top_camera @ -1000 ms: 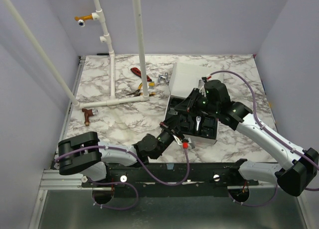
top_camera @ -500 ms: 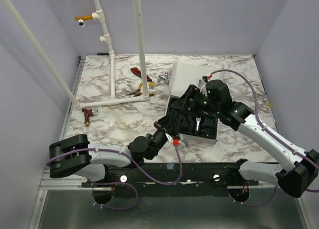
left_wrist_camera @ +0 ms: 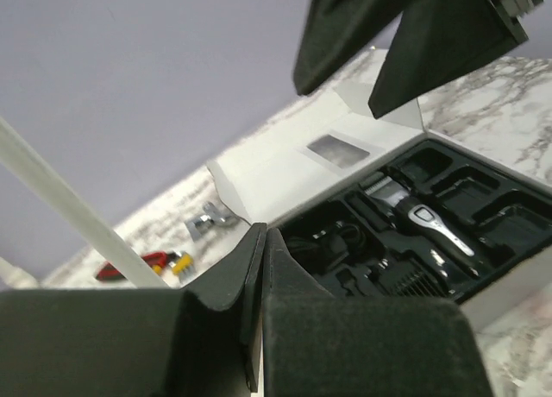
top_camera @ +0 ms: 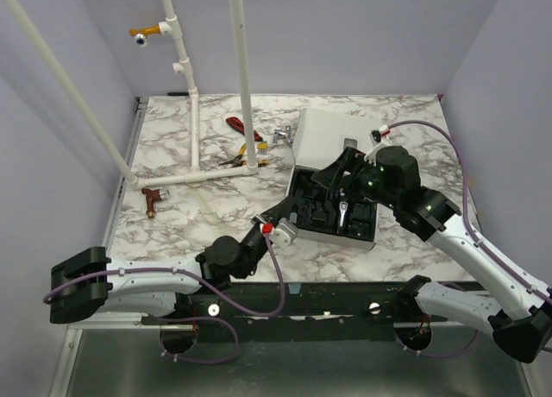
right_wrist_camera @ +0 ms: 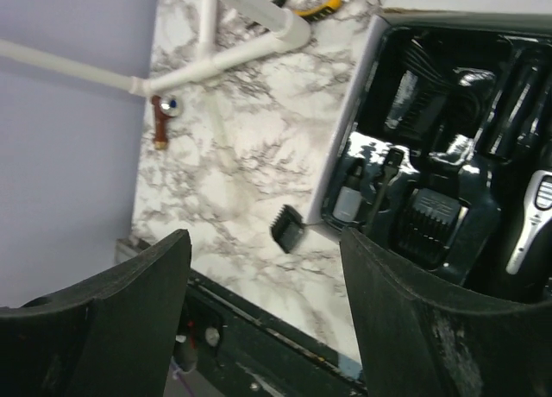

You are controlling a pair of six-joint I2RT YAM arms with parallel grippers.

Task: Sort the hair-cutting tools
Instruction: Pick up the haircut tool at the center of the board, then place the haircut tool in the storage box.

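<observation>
The right gripper (right_wrist_camera: pixel 263 237) has its fingers spread wide, with nothing between them. Directly below it stands the open case (right_wrist_camera: pixel 345 147), whose black tray (right_wrist_camera: pixel 483 95) holds the hair-cutting tools. The clipper (right_wrist_camera: pixel 536 220) lies in a slot below and to the right of this gripper, with its silver part showing. The frame edge and the gripper's right finger cut off the rest of it. A ribbed guard (right_wrist_camera: pixel 431 220) sits in the slot beside the clipper, partly covered by the same finger. The remaining slots are glossy black on black — their contents cannot be told apart.

One loose guard (right_wrist_camera: pixel 287 228) lies on the marble table (right_wrist_camera: pixel 250 155). It is just outside the case's near left corner, below the gap between the right gripper's fingers.

The left gripper (left_wrist_camera: pixel 262 246) has its fingers pressed together along a thin seam, and nothing shows between them. The case lies ahead of it and lower. In the left wrist view these fingers block the near left part of the tray.

The white lid (left_wrist_camera: pixel 276 168) stands open beyond the tray, ahead of the left gripper. It carries a grey patch (left_wrist_camera: pixel 336 148) — any print on it is too small to read.
</observation>
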